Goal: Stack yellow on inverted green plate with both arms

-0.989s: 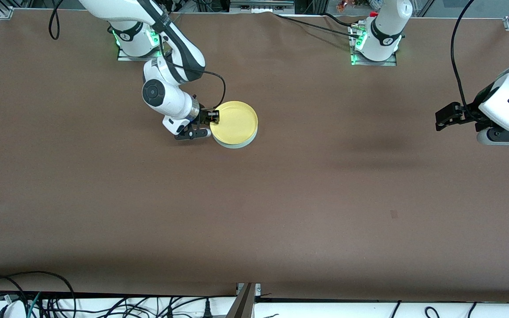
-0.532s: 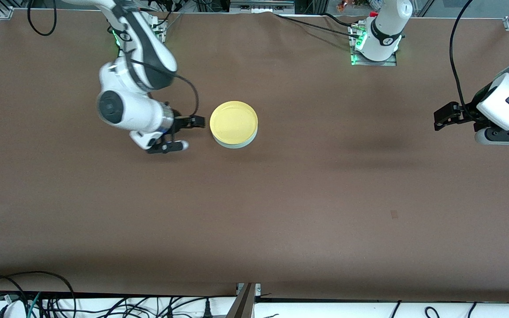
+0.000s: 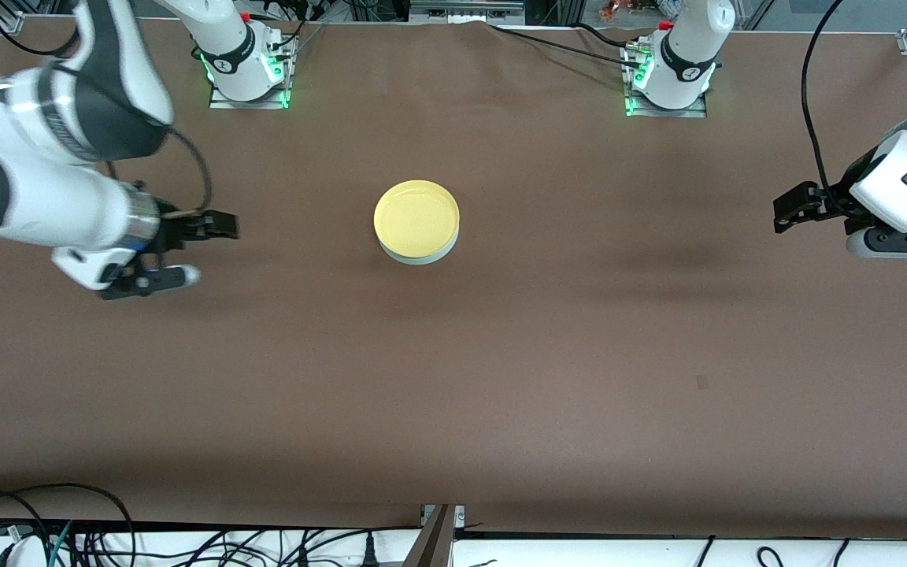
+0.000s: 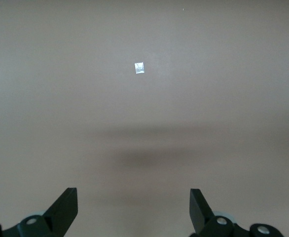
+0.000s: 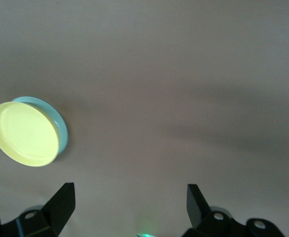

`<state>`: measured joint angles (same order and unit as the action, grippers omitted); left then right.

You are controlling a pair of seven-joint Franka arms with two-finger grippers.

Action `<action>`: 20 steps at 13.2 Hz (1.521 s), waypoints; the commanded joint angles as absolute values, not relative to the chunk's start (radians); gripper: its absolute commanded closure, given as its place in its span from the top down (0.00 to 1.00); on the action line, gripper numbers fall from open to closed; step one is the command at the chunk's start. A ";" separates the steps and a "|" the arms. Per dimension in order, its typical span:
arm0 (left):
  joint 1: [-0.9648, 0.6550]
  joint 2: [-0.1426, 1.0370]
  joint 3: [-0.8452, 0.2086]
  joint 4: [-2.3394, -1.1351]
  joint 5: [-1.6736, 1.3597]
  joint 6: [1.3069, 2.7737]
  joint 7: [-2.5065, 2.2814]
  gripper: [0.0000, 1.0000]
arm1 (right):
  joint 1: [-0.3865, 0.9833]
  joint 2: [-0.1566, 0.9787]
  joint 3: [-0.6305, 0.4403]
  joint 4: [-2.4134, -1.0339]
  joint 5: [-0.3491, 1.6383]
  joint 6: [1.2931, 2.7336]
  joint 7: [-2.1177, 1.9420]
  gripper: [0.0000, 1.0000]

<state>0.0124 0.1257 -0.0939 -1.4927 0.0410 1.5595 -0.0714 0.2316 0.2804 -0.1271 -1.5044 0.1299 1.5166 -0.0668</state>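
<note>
The yellow plate [image 3: 416, 218] sits right way up on the pale green plate [image 3: 424, 259], of which only a thin rim shows; the stack stands mid-table. The right wrist view shows the yellow plate [image 5: 23, 133] with the green rim [image 5: 61, 129] beneath it. My right gripper [image 3: 205, 250] is open and empty, in the air toward the right arm's end of the table, well clear of the stack. In its own view the right gripper [image 5: 130, 202] has nothing between its fingers. My left gripper [image 3: 817, 231] waits open and empty over the left arm's end, and its own view [image 4: 133, 207] shows only bare table.
The brown table cover [image 3: 501, 378] spreads around the stack. A small pale mark [image 4: 139, 67] lies on it under the left gripper. The arm bases [image 3: 245, 67] [image 3: 668, 79] stand farthest from the front camera. Cables [image 3: 68, 535] run along the nearest edge.
My right gripper has let go of the yellow plate's rim and drawn away toward the right arm's end of the table. The stack and the left arm have stayed put.
</note>
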 commanded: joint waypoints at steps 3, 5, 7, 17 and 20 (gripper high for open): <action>0.012 0.137 -0.092 -1.466 0.034 1.551 -0.077 1.00 | 0.239 0.288 -0.169 -1.289 -0.041 1.299 -0.086 1.00; 0.011 0.137 -0.095 -1.465 0.034 1.551 -0.077 1.00 | 0.232 0.240 -0.161 -1.295 -0.051 1.289 -0.097 1.00; 0.011 0.137 -0.095 -1.465 0.032 1.551 -0.077 1.00 | 0.207 0.183 -0.143 -1.299 -0.060 1.299 -0.094 1.00; 0.011 0.137 -0.095 -1.466 0.034 1.551 -0.077 1.00 | 0.152 0.101 -0.071 -1.370 -0.051 1.312 -0.106 1.00; 0.011 0.137 -0.095 -1.466 0.035 1.551 -0.077 1.00 | 0.152 0.101 -0.071 -1.370 -0.049 1.310 -0.098 1.00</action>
